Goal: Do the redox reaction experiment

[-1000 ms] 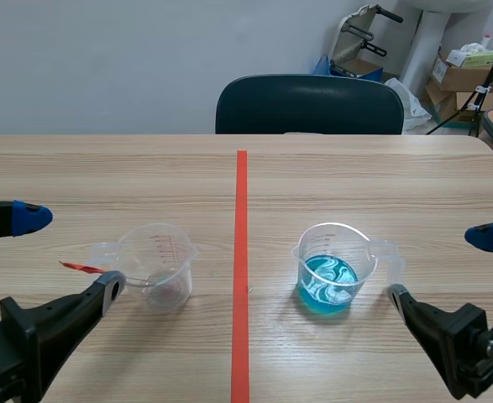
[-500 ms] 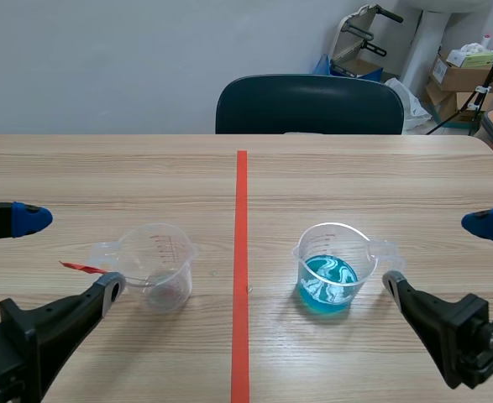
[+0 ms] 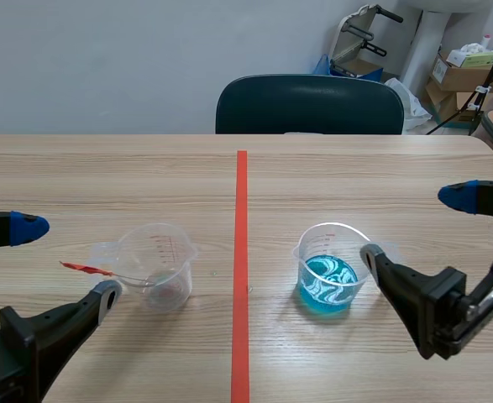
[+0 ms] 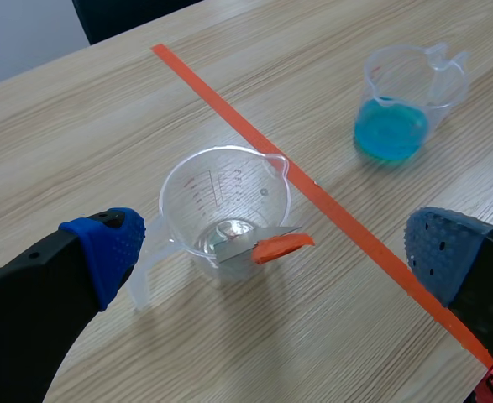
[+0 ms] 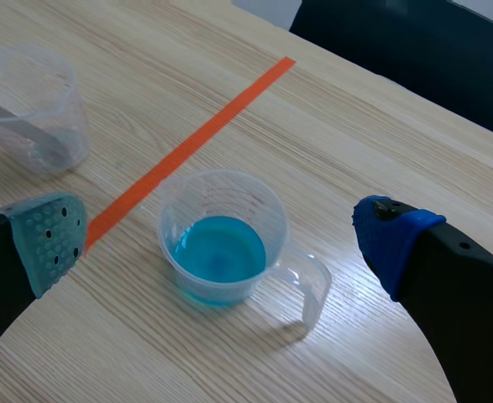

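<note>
A clear measuring cup (image 3: 157, 264) (image 4: 224, 210) stands left of the red tape line, with a metal tool with an orange-red handle (image 3: 84, 268) (image 4: 281, 246) resting in it. A second clear cup holding blue liquid (image 3: 330, 269) (image 5: 222, 235) (image 4: 401, 101) stands right of the line, handle pointing right. My left gripper (image 3: 57, 260) (image 4: 288, 260) is open, low at the left, with the empty cup ahead between its fingers. My right gripper (image 3: 422, 222) (image 5: 229, 231) is open, its fingers either side of the blue cup's handle without touching it.
A red tape line (image 3: 241, 269) runs down the middle of the wooden table (image 3: 246, 176). A dark chair (image 3: 309, 105) stands at the far edge. Boxes and equipment (image 3: 464, 67) sit in the back right corner of the room.
The right gripper has moved left and forward, closing in around the blue cup's handle. The left gripper has sunk slightly. Both cups stay put.
</note>
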